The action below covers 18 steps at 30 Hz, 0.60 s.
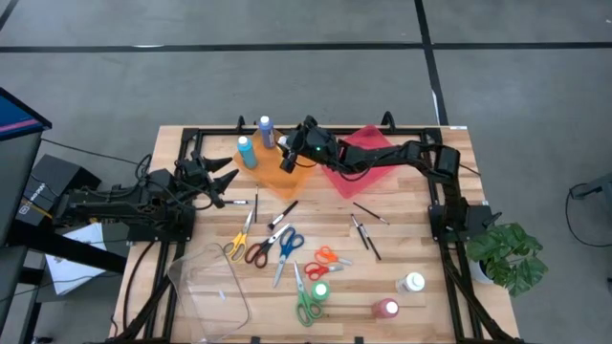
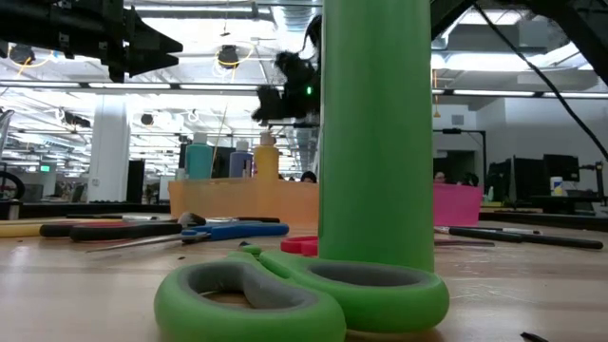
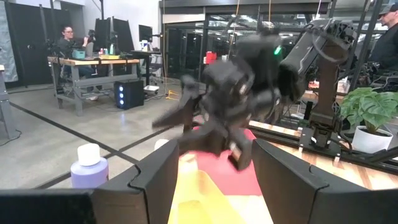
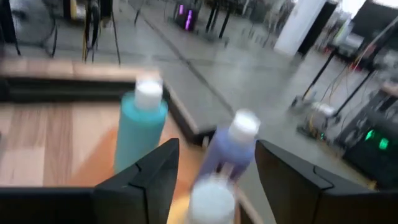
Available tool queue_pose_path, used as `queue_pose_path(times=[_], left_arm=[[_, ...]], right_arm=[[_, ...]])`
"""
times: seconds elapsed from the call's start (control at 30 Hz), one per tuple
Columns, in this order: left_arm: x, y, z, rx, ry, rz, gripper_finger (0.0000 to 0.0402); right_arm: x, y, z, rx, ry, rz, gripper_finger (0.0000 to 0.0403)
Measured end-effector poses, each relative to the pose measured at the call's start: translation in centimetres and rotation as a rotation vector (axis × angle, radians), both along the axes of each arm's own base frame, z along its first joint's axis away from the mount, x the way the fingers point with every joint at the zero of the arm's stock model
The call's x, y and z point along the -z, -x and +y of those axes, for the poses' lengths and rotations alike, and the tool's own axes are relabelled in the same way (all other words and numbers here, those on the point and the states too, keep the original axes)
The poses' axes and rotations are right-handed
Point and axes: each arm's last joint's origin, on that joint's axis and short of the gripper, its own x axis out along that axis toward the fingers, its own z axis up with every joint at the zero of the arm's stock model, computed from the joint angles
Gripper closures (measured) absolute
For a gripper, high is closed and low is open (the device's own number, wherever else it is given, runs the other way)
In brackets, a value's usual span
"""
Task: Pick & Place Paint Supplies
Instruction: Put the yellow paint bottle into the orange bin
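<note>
1. Done so far: three paint bottles stand in my orange tray (image 1: 271,178) at the counter's far edge, namely the teal bottle (image 1: 247,152), the purple bottle (image 1: 265,130) and a yellow bottle (image 2: 267,157).
2. My right gripper (image 1: 290,158) hovers over that tray, fingers apart, holding nothing.
3. My left gripper (image 1: 226,183) waits near the left edge, open and empty.
4. Left, I judge: the scissors (image 1: 286,244), brushes (image 1: 366,236), and the green bottle (image 1: 319,290), white bottle (image 1: 413,283) and red bottle (image 1: 386,308) near the counter's near edge.

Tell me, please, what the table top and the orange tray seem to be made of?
The table top looks like pale wood planks, matt: grain and board seams show. The orange tray looks like thin, slightly translucent plastic, with a smooth, even colour; I cannot be sure.
</note>
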Motion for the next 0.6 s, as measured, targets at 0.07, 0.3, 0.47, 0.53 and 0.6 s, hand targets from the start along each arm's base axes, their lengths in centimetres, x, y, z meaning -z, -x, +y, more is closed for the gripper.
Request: queue_pose_path(times=[0.07,0.3,0.47,0.53,0.6], left_arm=[[0.0,0.0,0.0,0.000,0.000,0.000,0.0202],[0.0,0.0,0.0,-0.001,0.000,-0.001,0.0202],[0.0,0.0,0.0,-0.001,0.000,-0.001,0.0202],[0.0,0.0,0.0,0.000,0.000,-0.001,0.0202],[0.0,0.0,0.0,0.000,0.000,-0.001,0.0202]], right_arm=[[-1.3,0.2,0.4,-0.010,0.021,-0.017,0.0193],[-3.5,0.9,1.1,-0.023,0.003,-0.071,0.0238],[-3.1,1.1,0.0,-0.040,-0.048,-0.074,0.0378],[-3.0,1.3,-0.5,-0.025,-0.074,-0.080,0.0388],[-2.9,1.5,-1.1,-0.010,-0.109,-0.097,0.0382]])
